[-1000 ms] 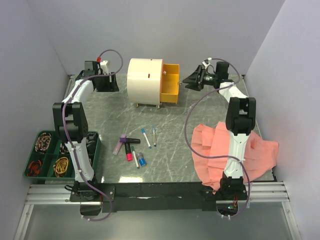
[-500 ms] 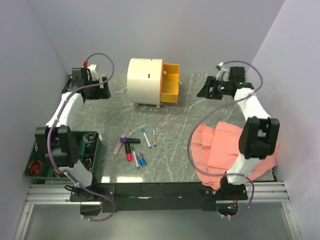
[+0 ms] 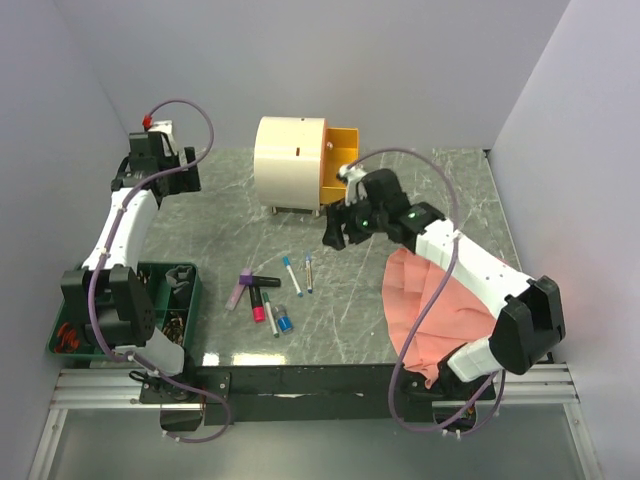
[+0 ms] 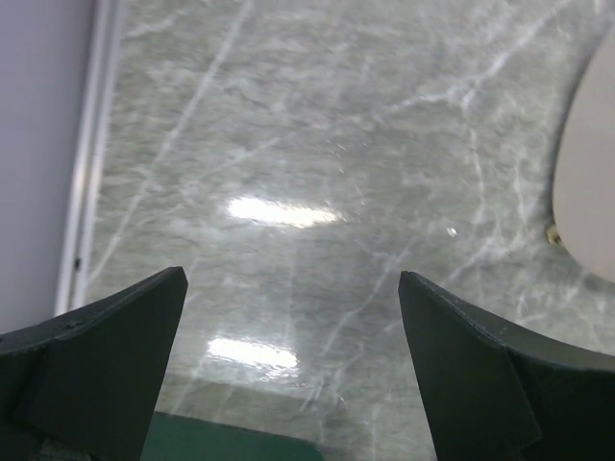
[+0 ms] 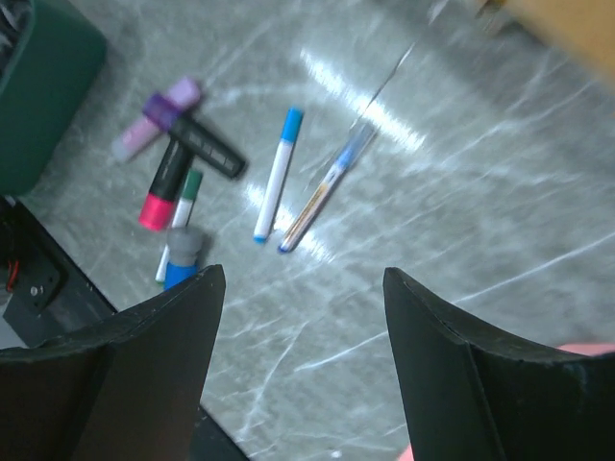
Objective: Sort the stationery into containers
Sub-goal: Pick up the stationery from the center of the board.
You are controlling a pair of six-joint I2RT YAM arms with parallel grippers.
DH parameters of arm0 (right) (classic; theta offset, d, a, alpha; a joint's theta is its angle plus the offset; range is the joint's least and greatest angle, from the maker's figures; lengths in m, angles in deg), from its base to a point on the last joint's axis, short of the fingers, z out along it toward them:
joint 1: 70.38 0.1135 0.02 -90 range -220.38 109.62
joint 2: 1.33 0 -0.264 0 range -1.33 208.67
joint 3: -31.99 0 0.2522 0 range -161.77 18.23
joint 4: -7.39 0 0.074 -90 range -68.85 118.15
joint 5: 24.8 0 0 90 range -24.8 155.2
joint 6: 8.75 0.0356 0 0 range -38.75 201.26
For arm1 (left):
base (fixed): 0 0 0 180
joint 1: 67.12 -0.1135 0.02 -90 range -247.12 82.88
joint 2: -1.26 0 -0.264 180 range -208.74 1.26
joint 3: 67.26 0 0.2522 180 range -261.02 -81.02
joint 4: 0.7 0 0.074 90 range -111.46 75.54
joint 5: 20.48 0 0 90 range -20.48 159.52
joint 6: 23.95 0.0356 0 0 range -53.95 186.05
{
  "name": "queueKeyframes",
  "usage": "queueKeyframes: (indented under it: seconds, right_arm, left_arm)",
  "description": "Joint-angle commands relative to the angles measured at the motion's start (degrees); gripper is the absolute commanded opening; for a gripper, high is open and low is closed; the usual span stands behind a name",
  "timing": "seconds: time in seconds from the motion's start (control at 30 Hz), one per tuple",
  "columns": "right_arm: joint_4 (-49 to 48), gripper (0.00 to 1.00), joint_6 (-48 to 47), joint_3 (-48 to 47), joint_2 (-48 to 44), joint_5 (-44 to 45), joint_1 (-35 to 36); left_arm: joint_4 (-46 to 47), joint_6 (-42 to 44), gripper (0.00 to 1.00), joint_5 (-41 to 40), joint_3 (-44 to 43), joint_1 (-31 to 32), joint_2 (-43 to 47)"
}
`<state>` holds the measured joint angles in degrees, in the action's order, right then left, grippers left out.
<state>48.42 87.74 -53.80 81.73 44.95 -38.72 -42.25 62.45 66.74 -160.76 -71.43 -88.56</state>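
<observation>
Grey marbled table fills the scene, with the cream cabinet near its far edge and 1 yellow drawer pulled out on the cabinet's right side. The right gripper hovers with its jaws spread wide and nothing between them. In the top view the stationery lies loose at about 7 o'clock from it, and the drawer is at 12 o'clock. The left gripper, parted fully and also empty, hangs over bare marble at the cabinet's 9 o'clock.

The step in hand is probably a pick by the right arm. It would go best on an outlying piece, the white pen with a blue cap. The arm should come straight down and close across the middle of the barrel, clear of the slim pen close beside it. The purple marker and the black-and-pink marker lie bunched together, so they suit later picks. All look thin, smooth and prone to roll.
</observation>
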Motion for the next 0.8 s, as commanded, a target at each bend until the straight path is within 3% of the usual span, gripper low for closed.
queueKeyframes:
  seconds: [0.0, 0.07, 0.33, 0.77]
  right_arm:
    - [-4.1, 0.75, 9.4, 5.0, -1.5, 10.5, 6.6]
    - [-6.2, 0.75, 14.1, 7.5, -1.3, 16.0, 9.2]
    - [-7.4, 0.74, 16.2, 8.4, 3.8, 28.5, 25.0]
    - [-9.3, 0.66, 15.0, 1.1, 15.4, 26.1, 33.7]
  left_arm:
    - [2.6, -0.5, 0.99, -7.6, -3.3, -0.2, 1.7]
    - [5.0, -1.5, 0.99, -8.2, -0.5, -0.3, 4.5]
    - [1.9, -3.3, 0.99, -11.2, -0.6, -0.3, 6.7]
    - [3.9, -4.9, 0.99, -7.8, 10.6, -0.3, 16.4]
